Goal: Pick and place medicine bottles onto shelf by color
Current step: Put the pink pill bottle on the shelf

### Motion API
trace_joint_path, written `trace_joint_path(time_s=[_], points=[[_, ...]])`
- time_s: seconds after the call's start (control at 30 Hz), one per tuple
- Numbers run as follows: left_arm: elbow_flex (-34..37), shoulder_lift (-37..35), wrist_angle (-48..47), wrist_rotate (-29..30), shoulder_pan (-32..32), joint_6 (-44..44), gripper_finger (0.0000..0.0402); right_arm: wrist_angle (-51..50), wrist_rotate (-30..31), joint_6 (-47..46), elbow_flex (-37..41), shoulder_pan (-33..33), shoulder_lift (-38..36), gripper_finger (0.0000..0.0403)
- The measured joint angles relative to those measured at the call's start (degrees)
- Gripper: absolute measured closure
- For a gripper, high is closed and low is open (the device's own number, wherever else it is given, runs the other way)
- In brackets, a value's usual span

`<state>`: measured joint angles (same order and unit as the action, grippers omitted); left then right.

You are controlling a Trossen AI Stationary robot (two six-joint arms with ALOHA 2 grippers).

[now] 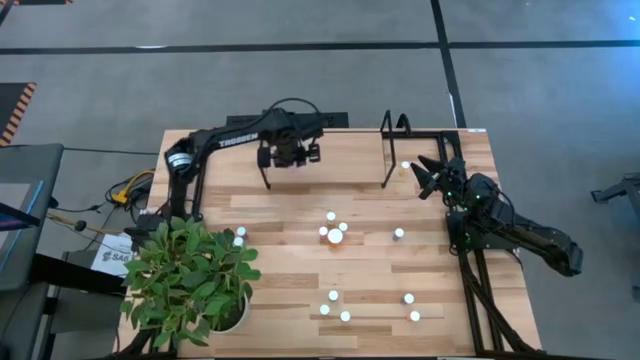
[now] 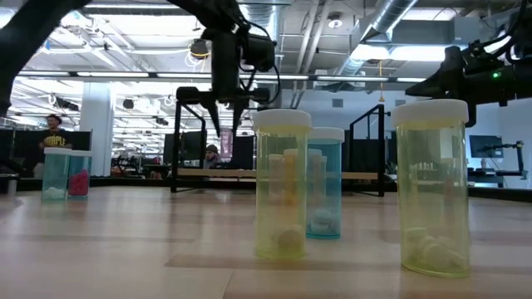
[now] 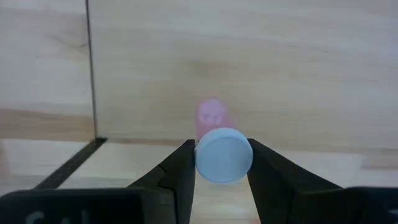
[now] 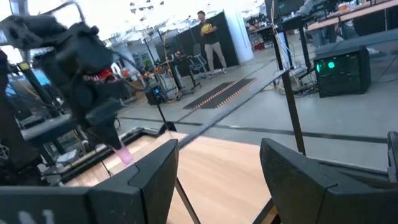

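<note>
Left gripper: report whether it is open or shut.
Shut: the left gripper has its fingers clamped on a pink bottle.

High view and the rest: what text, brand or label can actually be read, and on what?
"TROSSEN": white letters on the left arm, high view; the last letters are hard to make out.
"SA...": a cut-off paper sheet under the plant; the rest is hidden.
Medicine bottles: no readable labels.

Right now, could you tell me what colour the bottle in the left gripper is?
Pink bottle, pale cap; the left wrist view shows it best.
</note>
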<state>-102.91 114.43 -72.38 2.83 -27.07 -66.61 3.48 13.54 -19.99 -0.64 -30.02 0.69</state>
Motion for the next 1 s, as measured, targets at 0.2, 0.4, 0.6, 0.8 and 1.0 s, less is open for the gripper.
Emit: trace_joint_path(time_s=[0.2,0.4,0.6,0.8,1.0], points=[[-10.1,7.4,-5.0,0.0,-0.7,7.6,0.0287,0.0,0.0,0.0,0.0,0.0,0.5,0.0154],[-16.4,12.0,-6.4,-0.6,-0.9,10.4,0.0287,0.0,0.0,0.0,0.0,0.0,0.5,0.0154],[-17.1,12.5,-5.6,-2.1,-3.0,9.7,0.0287,0.0,0.0,0.0,0.0,0.0,0.5,0.0154],[-17.1,12.5,-4.0,-3.5,-5.8,8.9,0.0287,0.0,0.0,0.0,0.0,0.0,0.5,0.0154],[-17.1,12.4,-3.1,-2.8,-8.2,8.9,0.0287,0.0,0.0,0.0,0.0,0.0,0.5,0.0154]])
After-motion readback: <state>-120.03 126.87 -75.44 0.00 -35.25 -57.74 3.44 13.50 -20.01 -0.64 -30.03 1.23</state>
